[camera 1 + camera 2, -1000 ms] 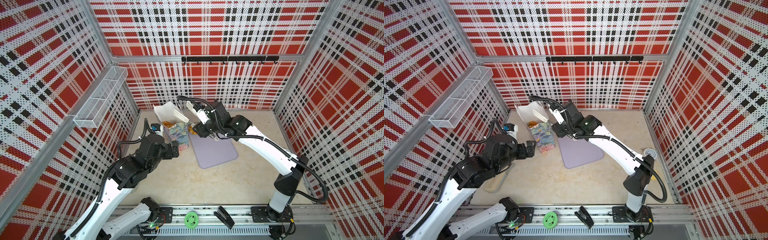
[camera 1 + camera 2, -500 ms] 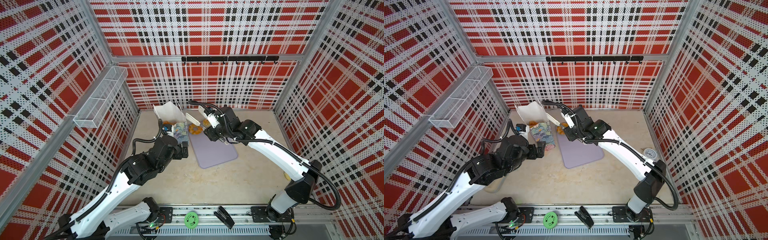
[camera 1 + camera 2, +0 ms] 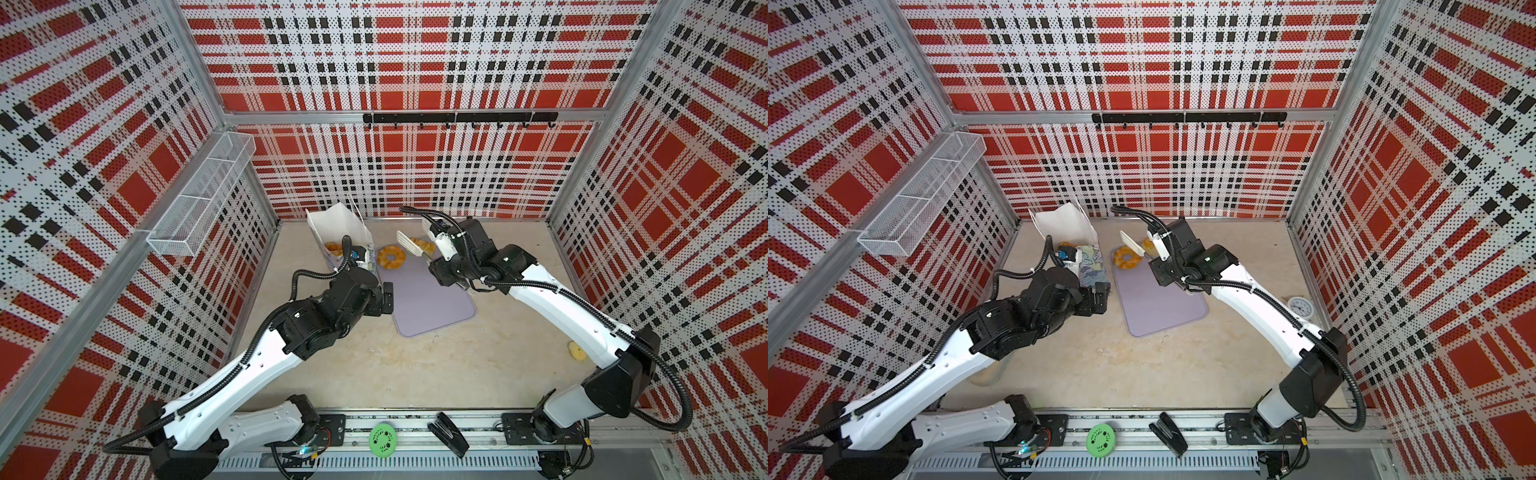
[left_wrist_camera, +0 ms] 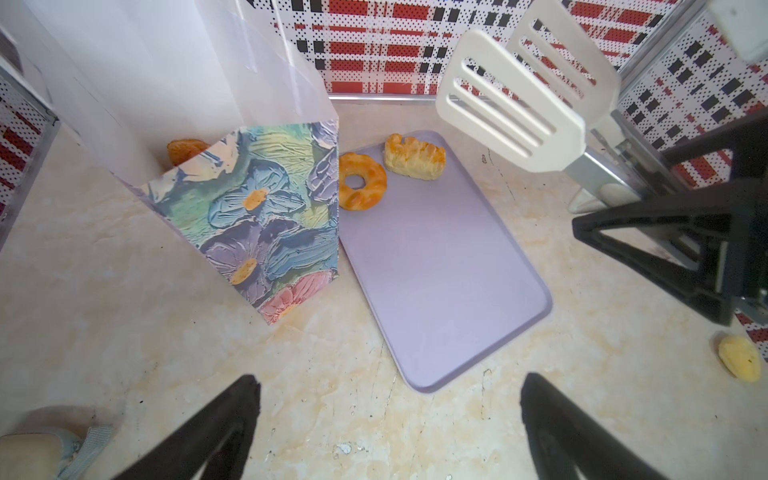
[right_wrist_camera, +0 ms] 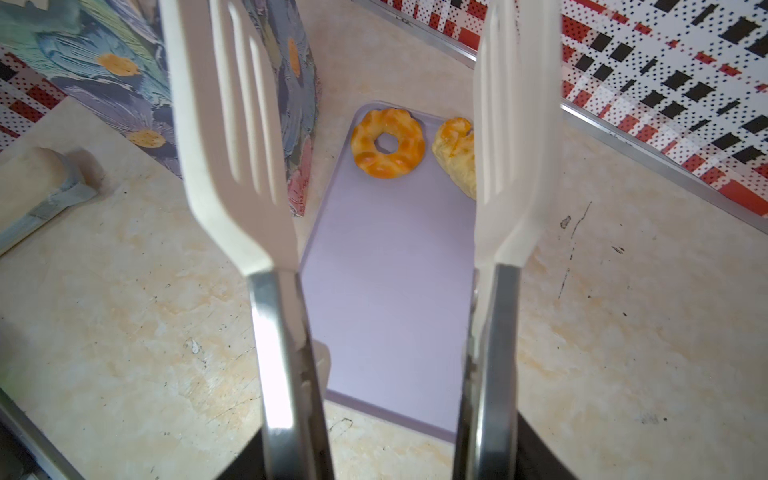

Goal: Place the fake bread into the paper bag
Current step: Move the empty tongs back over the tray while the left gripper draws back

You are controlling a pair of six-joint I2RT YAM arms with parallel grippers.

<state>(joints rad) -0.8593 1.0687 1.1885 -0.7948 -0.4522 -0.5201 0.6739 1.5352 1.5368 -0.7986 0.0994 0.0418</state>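
The paper bag (image 3: 336, 224) (image 4: 266, 216) stands at the back left of the surface (image 3: 457, 365), its mouth open upward. Its white inner faces show in both top views, and its flowered outer face turns toward the left wrist camera. One golden-brown pastry (image 3: 332, 248) (image 4: 185, 149) lies inside it, low against the white wall. How many more pieces the bag holds cannot be told. Just beside the bag's right-hand edge lies the flat lilac tray (image 3: 428, 307) (image 4: 436, 270), and whether the two touch is unclear. Two pieces of the fake bread sit at the tray's far end, close together. One is a ring doughnut (image 3: 398, 262) (image 5: 365, 145) in the corner nearest the bag, the other a braided piece (image 4: 415, 160) (image 5: 455, 158) beside it. The rest of the tray is bare lilac. The right fingers (image 4: 586, 227) are closed on the metal arms of a pair of white slotted tongs (image 4: 511, 112) (image 5: 224, 137). The blades stand apart with nothing between them and hang above the tray's far end, one blade partly covering the braided piece in the right wrist view. The left fingers (image 4: 232, 415) are spread wide and hold nothing. They hover over the surface on the near side of the bag and tray. A small yellow lump (image 3: 577, 352) (image 4: 740, 358) lies on the surface well off to the right, too blurred to name. A white wire basket (image 3: 199, 195), split into compartments, hangs on the left wall.
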